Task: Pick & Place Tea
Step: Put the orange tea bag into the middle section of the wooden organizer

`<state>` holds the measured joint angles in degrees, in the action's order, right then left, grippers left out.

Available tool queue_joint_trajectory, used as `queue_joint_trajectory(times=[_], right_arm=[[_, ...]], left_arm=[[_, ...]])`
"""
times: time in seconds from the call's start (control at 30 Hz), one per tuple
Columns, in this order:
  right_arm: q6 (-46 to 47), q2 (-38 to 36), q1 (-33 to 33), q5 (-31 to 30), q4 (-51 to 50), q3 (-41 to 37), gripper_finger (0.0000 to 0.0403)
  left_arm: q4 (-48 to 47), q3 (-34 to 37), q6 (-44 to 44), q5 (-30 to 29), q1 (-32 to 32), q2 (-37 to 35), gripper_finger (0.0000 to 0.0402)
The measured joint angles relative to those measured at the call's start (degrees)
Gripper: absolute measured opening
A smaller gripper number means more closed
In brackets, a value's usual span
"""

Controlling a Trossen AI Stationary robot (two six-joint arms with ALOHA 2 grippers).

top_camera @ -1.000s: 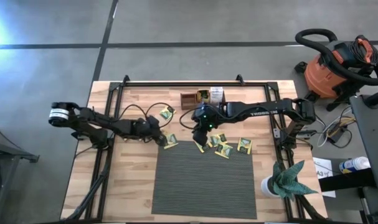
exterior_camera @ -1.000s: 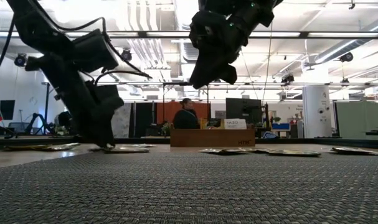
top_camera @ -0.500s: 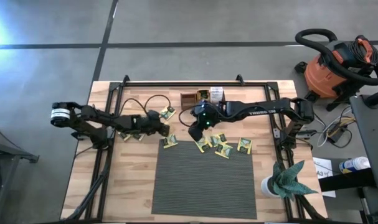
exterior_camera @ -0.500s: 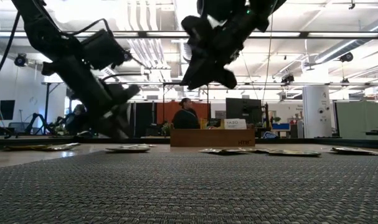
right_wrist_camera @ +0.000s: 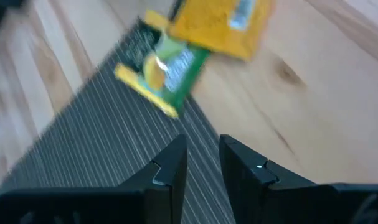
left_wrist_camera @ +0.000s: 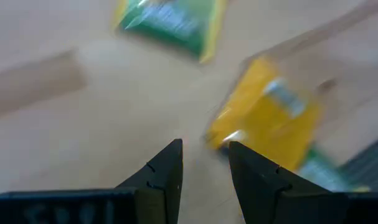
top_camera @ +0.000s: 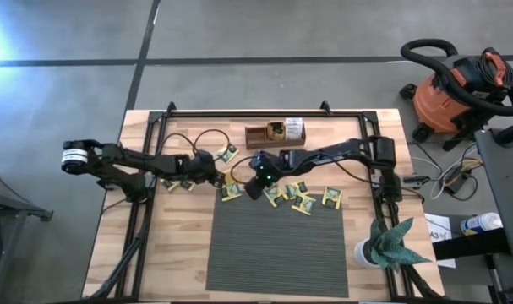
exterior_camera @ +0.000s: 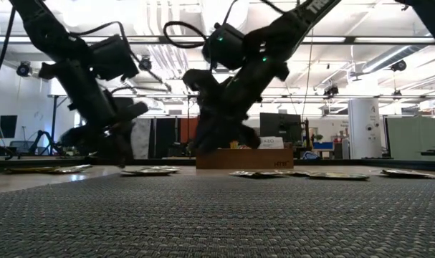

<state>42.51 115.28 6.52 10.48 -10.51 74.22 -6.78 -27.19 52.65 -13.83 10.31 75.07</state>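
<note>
My right gripper [top_camera: 253,187] has swung down and left since a second ago, now low just to the right of the yellow sachet [top_camera: 231,192] at the grey mat's [top_camera: 273,245] far left corner. My left gripper [top_camera: 221,177] has pulled back a little and sits just beside that same sachet. Both pairs of fingers stand a narrow gap apart, gripping nothing. More tea sachets [top_camera: 302,203] lie along the mat's far edge; the wooden tray [top_camera: 264,133] sits behind.
</note>
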Motion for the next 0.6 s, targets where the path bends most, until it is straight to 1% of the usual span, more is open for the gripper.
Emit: queue_joint_trajectory(times=[0.13,0.3,0.37,0.5,0.6], right_arm=[[0.81,2.39,0.44,-1.18,5.84,2.05,0.0093],[-1.77,5.77,1.17,-4.72,5.35,6.05,0.0093],[-3.34,7.95,1.20,-4.79,5.42,8.23,0.0093],[-3.60,12.81,1.28,-4.67,4.16,12.12,0.0093],[-3.77,14.53,1.44,-4.85,1.47,14.81,0.0093]], left_arm=[[-1.68,0.64,1.58,1.56,-0.01,0.21,0.0126],[-0.51,1.17,4.28,1.55,-0.02,0.97,0.0126],[-0.35,1.19,4.29,1.38,0.00,1.27,0.0126],[-0.26,1.20,4.69,1.74,0.04,1.99,0.0126],[-0.33,1.22,5.15,1.82,0.06,1.84,0.0126]])
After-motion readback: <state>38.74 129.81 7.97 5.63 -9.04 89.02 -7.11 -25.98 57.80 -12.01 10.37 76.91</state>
